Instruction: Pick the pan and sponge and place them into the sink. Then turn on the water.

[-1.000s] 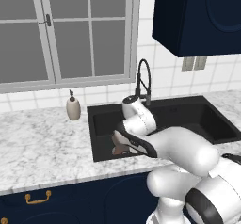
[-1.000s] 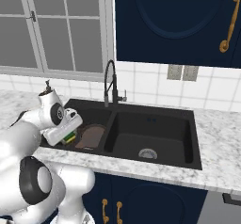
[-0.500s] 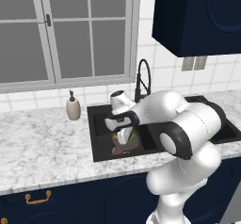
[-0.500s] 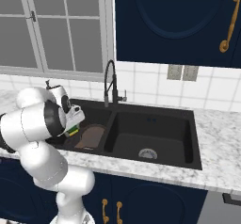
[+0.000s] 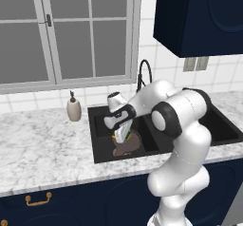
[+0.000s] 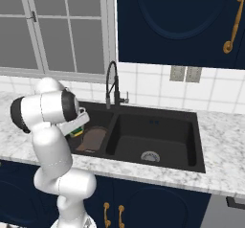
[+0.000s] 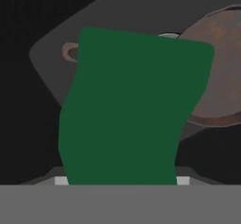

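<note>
My gripper (image 5: 120, 131) hangs low over the left basin of the black sink (image 5: 100, 139), shut on the sponge (image 5: 121, 135), whose yellow body and green top show between the fingers. In the hand view the sponge's green face (image 7: 127, 110) covers the middle and hides the fingertips. The brown pan (image 5: 129, 147) lies in that left basin just below and beside the sponge; its round body (image 7: 221, 82) is at the right and its handle hole (image 7: 70, 52) at the left. From the right base view, the gripper (image 6: 79, 129) holds the sponge (image 6: 75, 133) over the pan (image 6: 93, 138).
The tall black faucet (image 6: 113, 84) stands behind the divider of the sink (image 6: 158, 126). A soap dispenser (image 5: 73, 110) sits on the marble counter (image 5: 42, 149) left of the sink. The window and dark upper cabinets are behind.
The arm has folded up, its elbow swinging high over the sink. The hand with the sponge has stayed over the left basin, shifting a little toward its left side.
</note>
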Controlling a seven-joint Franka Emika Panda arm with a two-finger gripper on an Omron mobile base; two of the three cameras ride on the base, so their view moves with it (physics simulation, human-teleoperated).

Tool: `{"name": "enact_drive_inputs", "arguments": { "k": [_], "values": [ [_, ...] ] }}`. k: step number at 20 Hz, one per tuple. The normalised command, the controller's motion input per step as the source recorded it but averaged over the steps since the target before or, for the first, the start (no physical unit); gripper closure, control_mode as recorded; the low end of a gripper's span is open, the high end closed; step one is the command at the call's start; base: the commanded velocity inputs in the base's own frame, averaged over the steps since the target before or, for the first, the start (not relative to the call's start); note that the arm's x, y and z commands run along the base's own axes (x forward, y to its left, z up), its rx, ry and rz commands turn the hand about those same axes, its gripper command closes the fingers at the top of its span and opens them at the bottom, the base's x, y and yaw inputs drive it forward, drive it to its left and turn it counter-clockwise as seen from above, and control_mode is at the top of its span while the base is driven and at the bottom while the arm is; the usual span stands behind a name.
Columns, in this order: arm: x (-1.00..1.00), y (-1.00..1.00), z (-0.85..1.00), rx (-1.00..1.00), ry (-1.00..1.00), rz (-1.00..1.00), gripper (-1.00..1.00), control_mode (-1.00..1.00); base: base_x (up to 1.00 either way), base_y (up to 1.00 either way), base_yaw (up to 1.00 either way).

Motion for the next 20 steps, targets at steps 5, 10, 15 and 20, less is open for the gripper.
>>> {"name": "enact_drive_inputs", "arguments": {
  "k": [5,10,15,20],
  "values": [
    [0.22,-0.15,-0.27,0.03,-0.05,0.0,1.0,-1.0,0.0,0.0,0.0],
    [0.25,-0.19,-0.32,0.09,-0.11,0.0,1.0,-1.0,0.0,0.0,0.0],
    [0.25,-0.03,-0.3,0.16,-0.15,0.0,1.0,-1.0,0.0,0.0,0.0],
    [0.23,0.0,-0.25,0.03,-0.01,0.0,1.0,-1.0,0.0,0.0,0.0]
  ]
}}
